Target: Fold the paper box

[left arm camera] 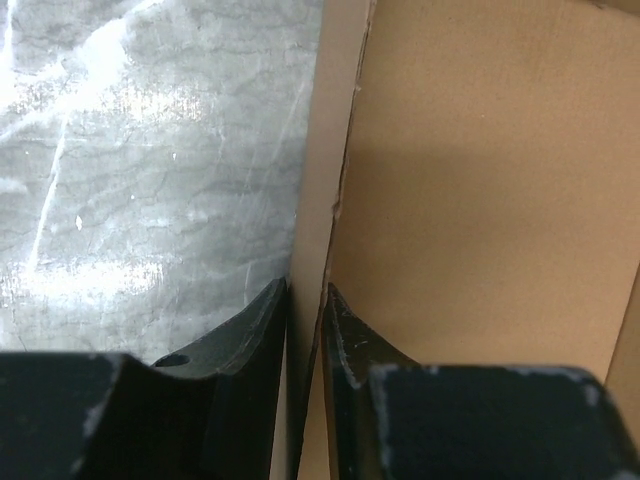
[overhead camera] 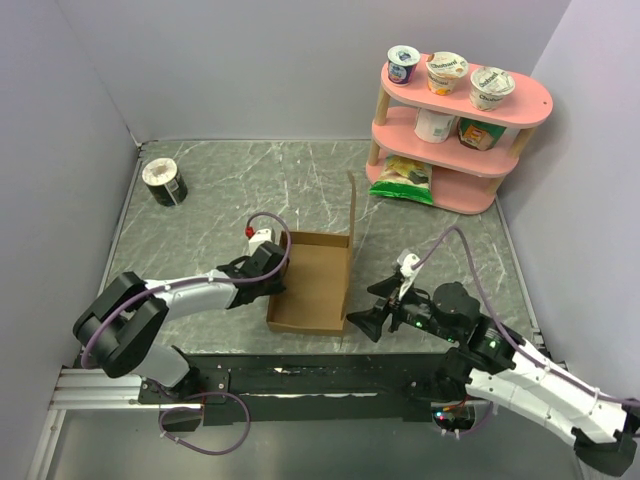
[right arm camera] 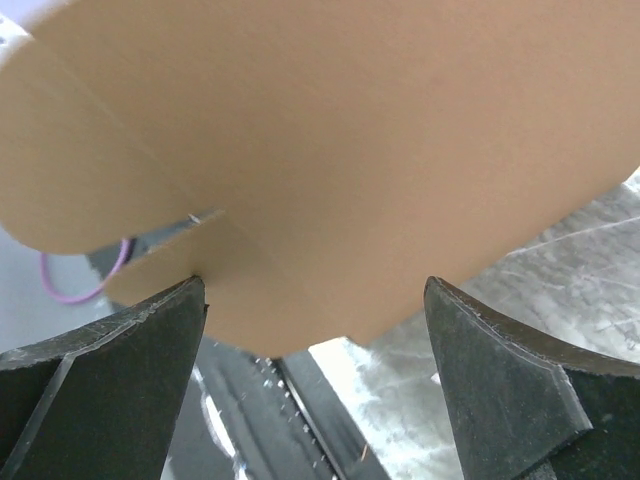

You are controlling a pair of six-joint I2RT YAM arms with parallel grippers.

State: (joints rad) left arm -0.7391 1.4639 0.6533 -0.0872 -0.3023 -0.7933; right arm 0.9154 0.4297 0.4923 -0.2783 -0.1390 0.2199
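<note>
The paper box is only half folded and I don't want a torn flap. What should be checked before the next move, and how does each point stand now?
1. Left gripper clamped on the paper box at its left wall: ok.
2. Right gripper jaws wide open: ok.
3. Right gripper clear of the cardboard in front of it: cannot tell; one fingertip sits at its edge.
4. Tall flap on the box's right side upright, not yet folded in: ok.
5. Dark roll and pink shelf well apart from the box: ok.
6. Box bottom flat on the table: cannot tell.
</note>
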